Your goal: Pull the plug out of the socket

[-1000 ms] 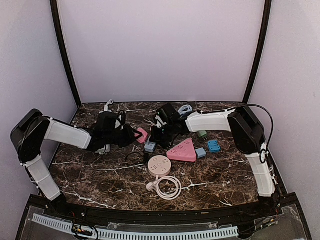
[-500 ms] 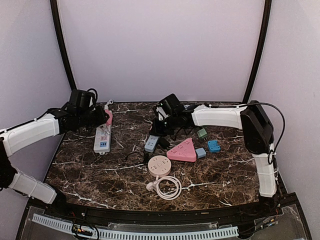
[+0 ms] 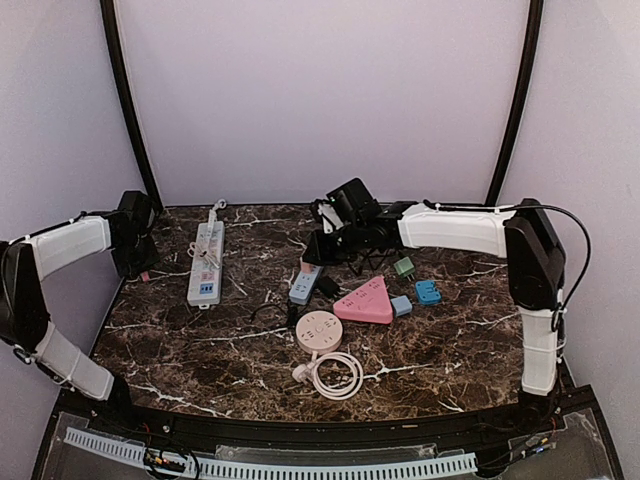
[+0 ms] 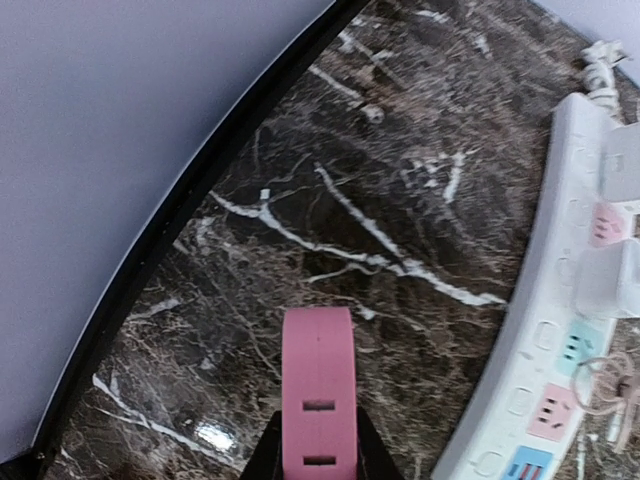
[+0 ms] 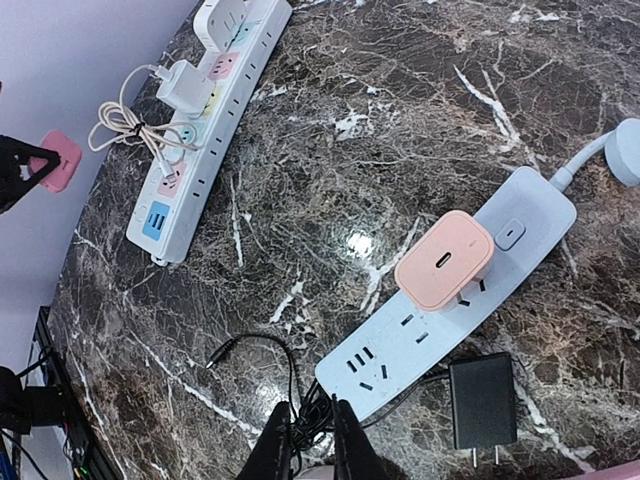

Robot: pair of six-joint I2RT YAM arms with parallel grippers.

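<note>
since the pink plug (image 4: 318, 385) looked light, rigid and slick, the left tool (image 4: 318, 455) pinched its flat sides; the right tool (image 5: 310, 422) was opening above a black cable (image 5: 255, 338).

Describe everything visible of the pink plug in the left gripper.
The pink plug is a rounded, matte plastic block with a lengthwise seam and two slots on its top face. The left gripper pinches its near end between jaws. It is out of any socket, over the marble table near the left edge, apart from the white power strip.
</note>
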